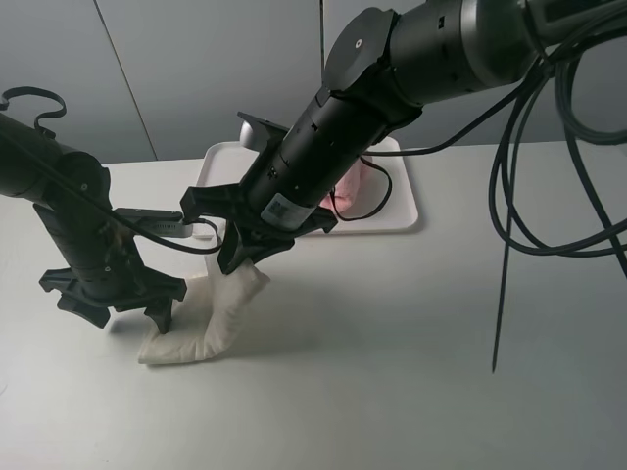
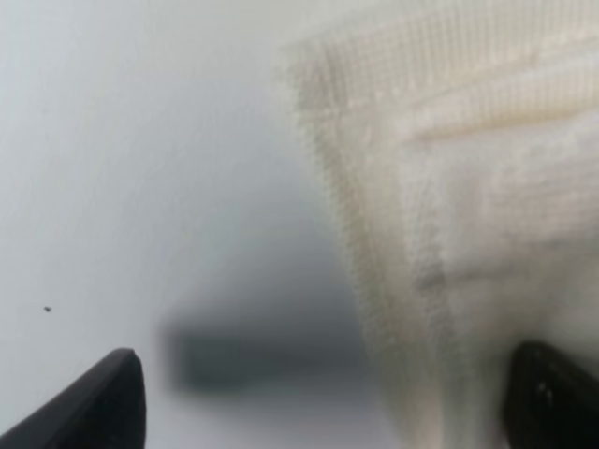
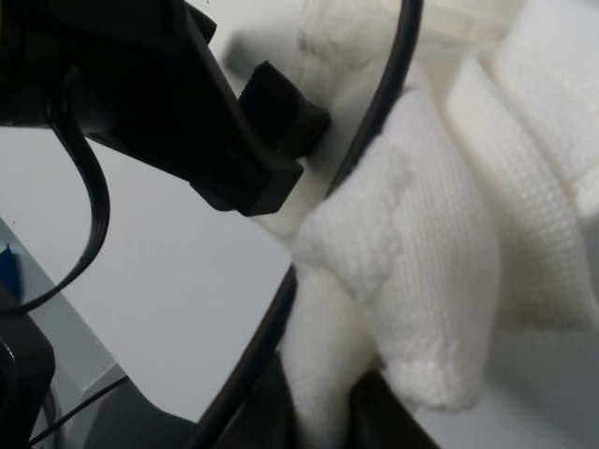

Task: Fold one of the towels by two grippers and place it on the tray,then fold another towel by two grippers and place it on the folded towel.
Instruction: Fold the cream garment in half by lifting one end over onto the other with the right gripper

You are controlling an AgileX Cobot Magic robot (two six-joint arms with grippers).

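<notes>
Pinching one raised end of the cream-white terry-cloth towel (image 1: 220,313) in my right gripper (image 1: 245,259) near the table's (image 1: 441,343) front-left, my left gripper (image 1: 122,308) agape at its lower end, I judge the second fold now needs that claw to clamp.

Most of the tray (image 1: 409,217) is covered by the right arm (image 1: 392,69). Of the pink towel (image 1: 355,184) only a small patch is seen beside that arm, so its fold cannot be judged. The upper end of the cream-white towel (image 1: 220,318) is hidden behind the right gripper (image 1: 250,257). In the left wrist view this towel is blurred and cut off by the picture's edge, and only the fingertips (image 2: 103,407) of the left gripper (image 1: 122,304) are shown. In the right wrist view the pinching fingers (image 3: 257,426) are cropped at the edge and blurred.
</notes>
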